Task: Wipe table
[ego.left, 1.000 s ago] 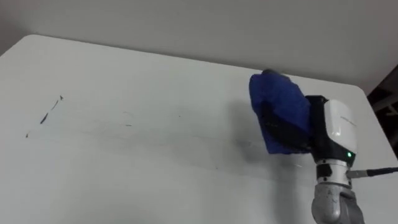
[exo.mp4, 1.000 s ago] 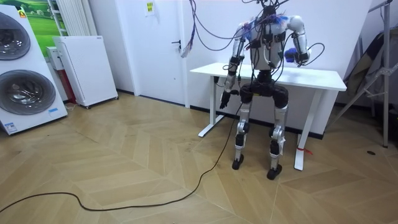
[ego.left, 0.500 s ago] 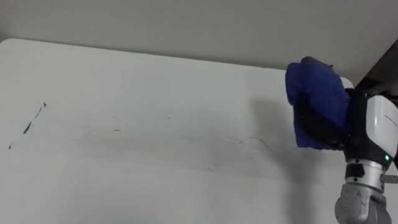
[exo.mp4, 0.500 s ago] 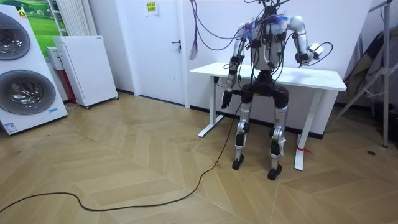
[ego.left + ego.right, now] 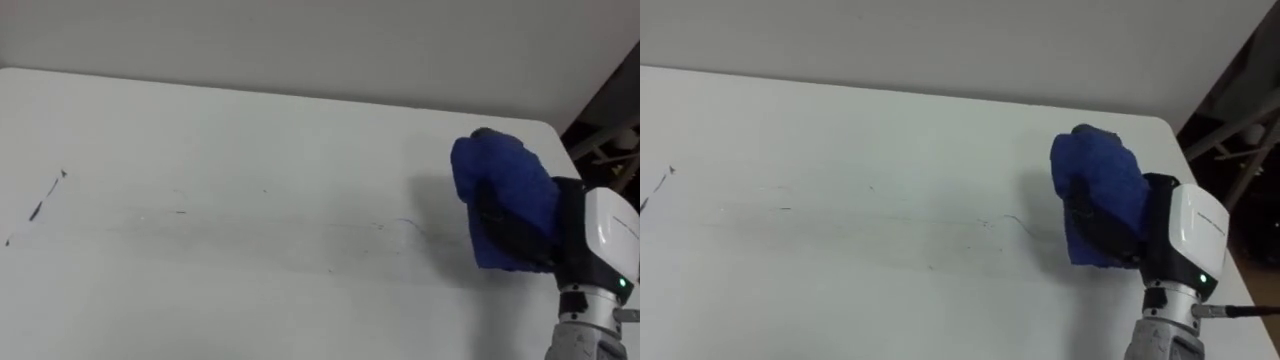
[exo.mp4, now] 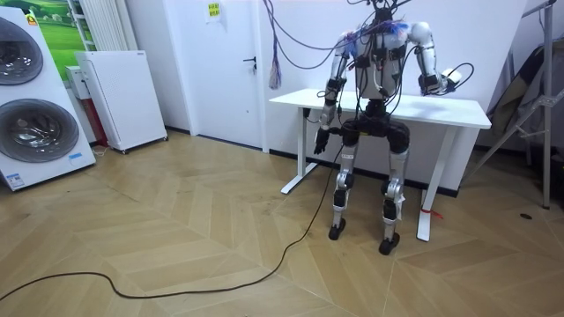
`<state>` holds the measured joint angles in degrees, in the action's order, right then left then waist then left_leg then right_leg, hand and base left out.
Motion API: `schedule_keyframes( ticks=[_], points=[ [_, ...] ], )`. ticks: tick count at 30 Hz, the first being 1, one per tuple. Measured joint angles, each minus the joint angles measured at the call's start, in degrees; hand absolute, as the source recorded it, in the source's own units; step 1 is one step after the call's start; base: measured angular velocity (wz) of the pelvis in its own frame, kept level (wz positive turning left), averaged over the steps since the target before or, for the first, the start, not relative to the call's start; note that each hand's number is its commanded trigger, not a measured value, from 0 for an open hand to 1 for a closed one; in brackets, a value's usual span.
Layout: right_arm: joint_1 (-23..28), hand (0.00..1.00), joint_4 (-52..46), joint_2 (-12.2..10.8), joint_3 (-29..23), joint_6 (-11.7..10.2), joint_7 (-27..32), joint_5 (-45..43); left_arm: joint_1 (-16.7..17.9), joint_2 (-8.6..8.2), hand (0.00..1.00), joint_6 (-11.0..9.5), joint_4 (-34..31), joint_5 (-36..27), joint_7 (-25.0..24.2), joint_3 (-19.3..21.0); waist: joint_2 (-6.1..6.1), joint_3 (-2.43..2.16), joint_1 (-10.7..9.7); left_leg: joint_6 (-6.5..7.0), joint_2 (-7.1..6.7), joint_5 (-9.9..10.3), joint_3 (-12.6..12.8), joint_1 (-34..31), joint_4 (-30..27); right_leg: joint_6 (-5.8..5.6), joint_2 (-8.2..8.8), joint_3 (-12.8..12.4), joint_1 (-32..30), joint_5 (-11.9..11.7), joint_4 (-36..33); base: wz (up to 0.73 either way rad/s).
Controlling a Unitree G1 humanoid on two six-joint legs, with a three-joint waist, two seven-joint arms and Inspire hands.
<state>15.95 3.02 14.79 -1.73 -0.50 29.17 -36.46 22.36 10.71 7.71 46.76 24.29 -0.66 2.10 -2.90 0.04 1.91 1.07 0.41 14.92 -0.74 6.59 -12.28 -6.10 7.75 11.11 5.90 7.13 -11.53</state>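
Note:
A blue cloth [image 5: 503, 200] covers my right hand [image 5: 520, 232], which sits near the right end of the white table [image 5: 250, 290]. The cloth is bunched over the front of the hand and is held up well above the tabletop. A short dark pen mark [image 5: 38, 205] remains at the table's far left. Faint thin streaks [image 5: 330, 268] run across the middle toward the cloth. In the room view I stand upright at the table's front, my left hand [image 6: 321, 139] hanging by my side.
The table's right edge [image 5: 560, 140] is close to the cloth, with a dark folding stand [image 5: 610, 130] beyond it. A wall runs behind the table. In the room view, a white cabinet [image 6: 123, 97] and a washing machine [image 6: 35, 132] stand off to the left.
My right hand with the blue cloth swept from the table's middle right toward its right end, then came slightly nearer. The view shifted a little to the right.

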Motion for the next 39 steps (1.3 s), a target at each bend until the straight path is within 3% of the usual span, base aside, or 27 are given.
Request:
schedule_keyframes(
  ticks=[14, 20, 26, 33, 39],
  points=[
    [-0.1, 0.0, 0.0, 0.2, -0.5, 0.0, 0.0, 2.1, 1.2, -0.02, 0.0, 0.0, -0.8, 0.1, 0.0, 0.0, -0.65, -0.07, -0.1, 0.01, -0.01, 0.0, -0.3, 0.0, 0.1, 0.0, -0.01, 0.2, 0.1, 0.0, 0.0, 0.0],
    [-0.1, 0.0, 2.0, 0.3, -2.7, -0.2, -0.1, 2.4, 1.5, -0.02, 0.0, -0.1, -2.1, 0.1, 0.0, 0.2, -0.98, -0.05, -0.1, 0.0, 0.0, 0.0, -0.3, 0.1, 0.0, 0.0, -0.01, 0.2, 0.1, 0.0, 0.0, 0.0],
    [-0.1, 0.0, 9.8, 0.4, -7.3, -0.7, 0.9, 3.6, 2.4, 0.16, 0.0, -0.4, -2.9, 0.1, 0.0, 2.3, -1.85, 0.03, -0.6, 0.0, 0.0, 0.0, -0.3, 0.1, -0.1, 0.0, -0.01, 0.3, 0.2, 0.0, 0.0, 0.0],
    [0.2, 0.0, 19.1, 0.4, -13.1, -0.7, 3.5, 15.4, 3.5, 0.43, 0.0, -0.1, -4.0, 0.1, 0.1, 4.9, -2.71, 0.02, -3.2, 0.0, -0.03, 0.0, -1.2, 0.1, 0.0, -0.04, -0.03, 0.6, 1.0, 0.0, 0.8, 0.04],
    [0.6, 0.0, 31.0, 0.6, -17.7, -0.6, 7.0, 28.2, 3.5, 0.27, 0.0, -0.1, -4.0, 0.0, 0.5, 6.4, -2.6, -0.04, -3.9, -0.02, -0.05, 0.0, -1.1, 0.0, 0.0, -0.05, -0.1, 0.6, 1.1, 0.0, 1.2, 0.01]
  ],
)
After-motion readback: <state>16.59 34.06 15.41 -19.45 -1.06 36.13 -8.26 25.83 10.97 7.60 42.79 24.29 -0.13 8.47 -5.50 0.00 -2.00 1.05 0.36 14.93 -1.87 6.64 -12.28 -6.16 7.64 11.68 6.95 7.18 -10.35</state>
